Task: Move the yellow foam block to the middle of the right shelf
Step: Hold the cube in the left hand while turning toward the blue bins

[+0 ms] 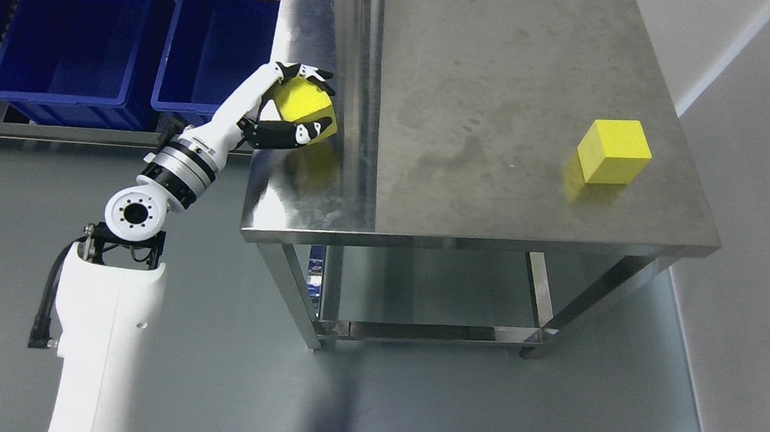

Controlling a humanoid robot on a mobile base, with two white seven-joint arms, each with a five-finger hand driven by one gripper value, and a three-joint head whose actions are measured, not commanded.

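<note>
Left arm (101, 331) enters at lower left, white shell nearest the camera, elbow joint above it, forearm angled up and to the right. Left hand (290, 105) sits at the left edge of the steel table (469, 195), fingers curled around a yellow block (304, 103): upper fingers (314, 74) over its top, lower fingers (295, 133) under its near side. Block is held, so it lies inside the grasp; it is lifted clear of the steel (a yellow reflection shows in the metal below the hand).

Second block (615, 152) stands alone on the same table, well to the right of the hand and a little nearer the camera, untouched. Both look roughly cubic, so no long axis to speak of.

Blue bins (68, 47) sit behind the hand to its left, on a roller rack. Lower rail (417, 330) of the table shows beneath the hand and to its right.

Right arm not in view; the left hand is the only one near anything.

Judgement: grasp made, carry not yet done. No shelf that could be called the right shelf is clearly seen, so the coming move appears to run rightward from the hand, across or around the table.

No brand, label or legible writing visible anywhere.
</note>
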